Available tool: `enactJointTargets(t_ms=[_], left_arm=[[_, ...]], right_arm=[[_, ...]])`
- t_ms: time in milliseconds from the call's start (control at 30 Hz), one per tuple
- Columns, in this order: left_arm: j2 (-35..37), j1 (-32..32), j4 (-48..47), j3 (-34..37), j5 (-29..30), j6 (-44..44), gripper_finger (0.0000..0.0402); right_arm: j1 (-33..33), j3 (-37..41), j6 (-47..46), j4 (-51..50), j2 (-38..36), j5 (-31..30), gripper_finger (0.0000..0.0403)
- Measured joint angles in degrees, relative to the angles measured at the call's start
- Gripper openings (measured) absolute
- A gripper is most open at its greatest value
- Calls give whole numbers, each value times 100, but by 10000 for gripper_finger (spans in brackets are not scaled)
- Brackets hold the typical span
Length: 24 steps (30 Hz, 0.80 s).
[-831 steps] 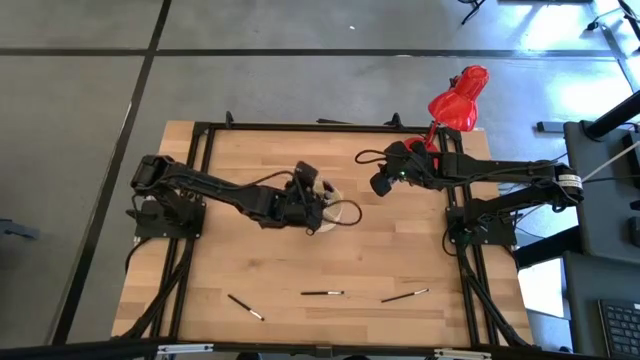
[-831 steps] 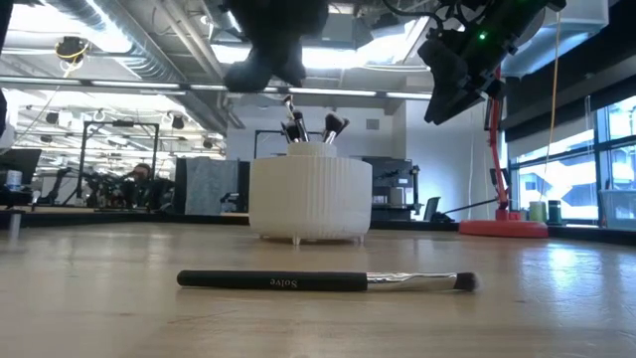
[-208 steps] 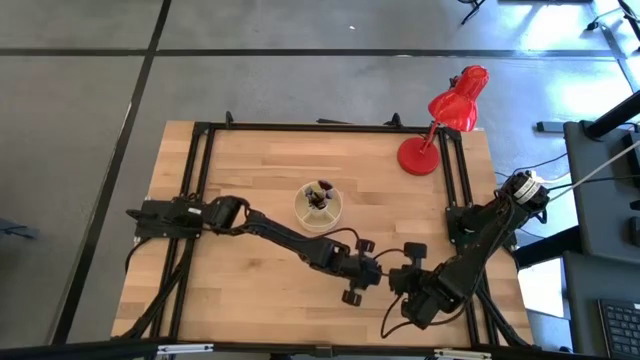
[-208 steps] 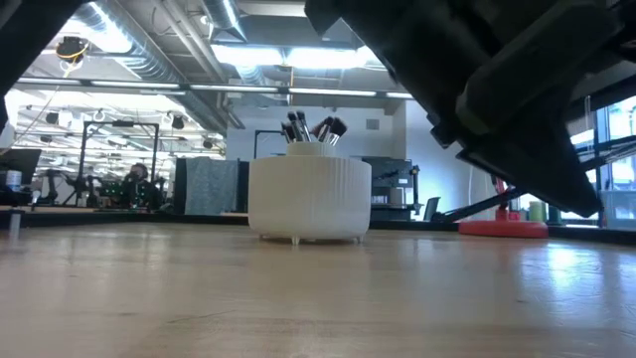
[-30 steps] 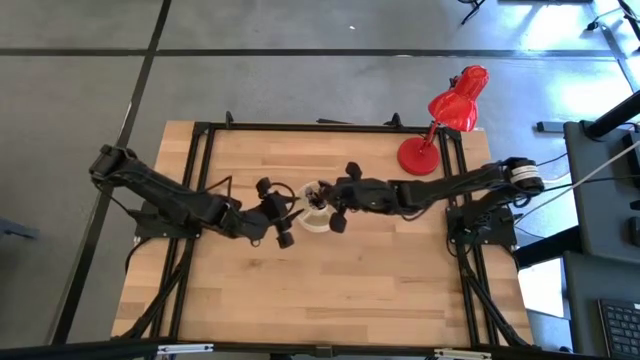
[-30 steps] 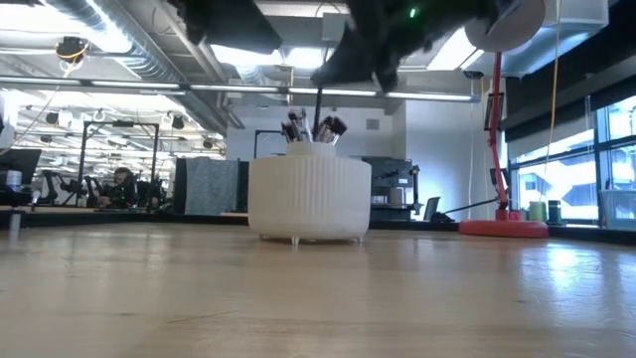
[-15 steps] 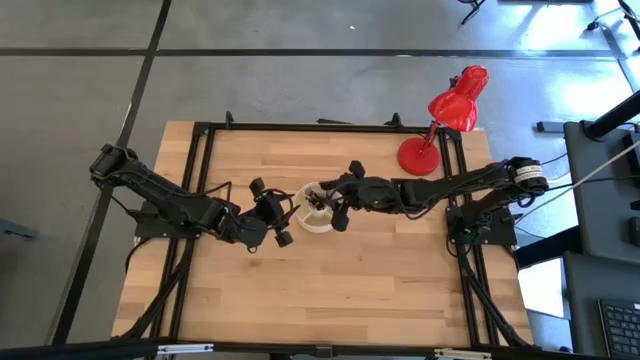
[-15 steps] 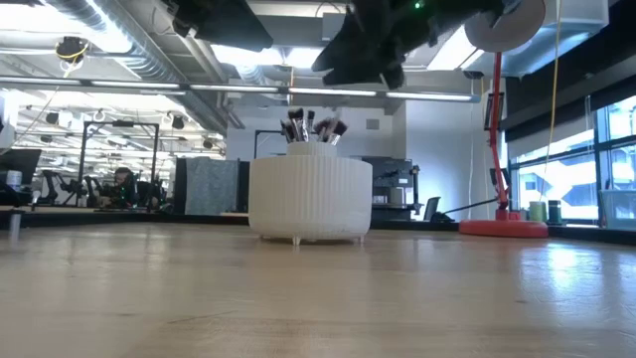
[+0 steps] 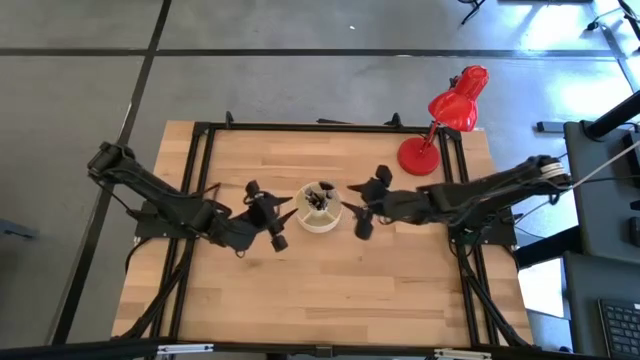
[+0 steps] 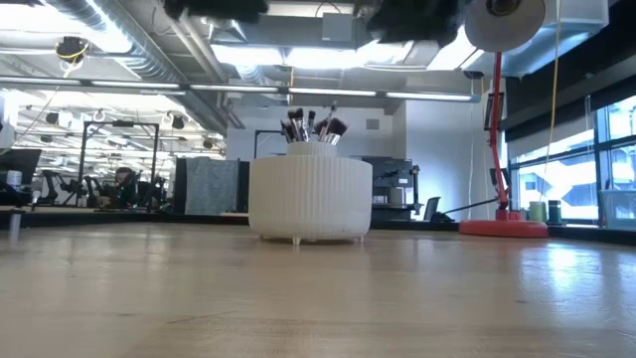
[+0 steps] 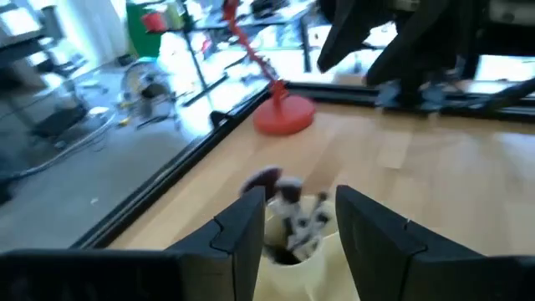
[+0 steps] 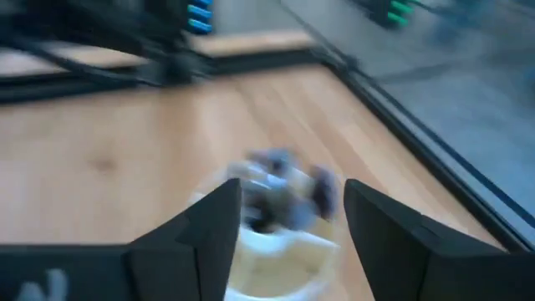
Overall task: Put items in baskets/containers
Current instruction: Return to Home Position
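The cream ribbed container point(image 9: 320, 208) stands mid-table, seen from the side in the low view point(image 10: 310, 199). Several dark-handled brushes point(image 10: 311, 126) stand upright in its centre cup, bristles up. My left gripper point(image 9: 284, 214) hovers open just left of the container, above its rim. In its wrist view point(image 11: 301, 230) the brush tufts point(image 11: 292, 216) show between the fingers. My right gripper point(image 9: 352, 210) hovers open just right of the container. Its own view point(image 12: 292, 226) shows the brushes point(image 12: 284, 196) ahead. Neither gripper holds anything.
A red desk lamp stands at the table's far right, its round base point(image 9: 417, 157) on the wood and its shade point(image 9: 460, 100) beyond the far edge. Black frame rails point(image 9: 320, 127) run along the table's edges. Bare wood point(image 9: 320, 290) lies toward the near edge.
My right gripper held a brush upright over the container and let it go. The brush now stands among the others in the cup. The gripper then drew back toward the table's right edge and rose. My left gripper backed off a little toward the left edge.
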<state>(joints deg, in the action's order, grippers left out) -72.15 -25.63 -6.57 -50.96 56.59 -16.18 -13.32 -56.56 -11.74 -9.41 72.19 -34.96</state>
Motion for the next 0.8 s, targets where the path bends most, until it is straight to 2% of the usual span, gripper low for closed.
enactJointTargets(t_ms=[133,233,300,400,467,533,600,800], left_arm=[[142,-70,129,1,-49,453,143],[224,123,447,256,-158,740,143],[298,349,982,620,-565,966,143],[555,760,2174,1275,-1423,1399,143],[809,1036,2874,1709,-1877,1655,143],[1133,1301,3368,2092,-2249,1929,143],[1558,1582,3648,2407,-2571,2146,143],[2881,2345,3532,3059,-3404,2250,143]], right_arm=[[-91,17,789,177,-559,1333,189],[-13,368,1354,195,-899,2328,153],[80,840,1564,448,-1111,2913,121],[255,1710,1675,1468,-1503,4000,62],[385,2239,1629,2051,-1852,4513,22],[522,2648,1545,2317,-2273,4629,8],[705,2933,1370,2332,-2788,4549,12],[1168,3411,1064,1801,-4122,4351,4]])
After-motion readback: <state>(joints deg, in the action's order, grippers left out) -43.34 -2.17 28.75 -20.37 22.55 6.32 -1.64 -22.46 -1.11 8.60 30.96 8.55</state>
